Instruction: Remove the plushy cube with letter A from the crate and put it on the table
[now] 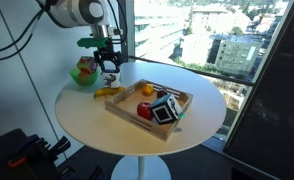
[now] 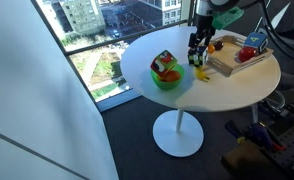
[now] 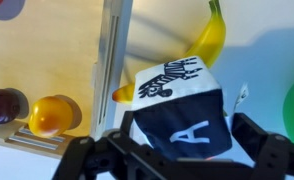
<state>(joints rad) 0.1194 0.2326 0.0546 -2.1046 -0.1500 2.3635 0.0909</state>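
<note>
The plushy cube with letter A (image 3: 182, 110) has a white face with a zebra drawing and a dark blue face with a white A. My gripper (image 3: 177, 145) is open above it, one finger on each side. In both exterior views the cube sits under the gripper (image 1: 109, 68) (image 2: 198, 52) on the round white table (image 1: 97, 125) (image 2: 217, 95). It is outside the light-wood crate (image 1: 122, 106) (image 2: 227, 66), beside its edge (image 3: 112, 50).
A yellow banana (image 1: 109, 92) (image 2: 202, 73) (image 3: 209, 40) lies on the table by the crate. A green bowl of fruit (image 1: 84, 72) (image 2: 167, 75) stands close to the gripper. The crate holds a black-and-white framed cube (image 1: 165, 112), a red item (image 1: 145, 109) and other toys.
</note>
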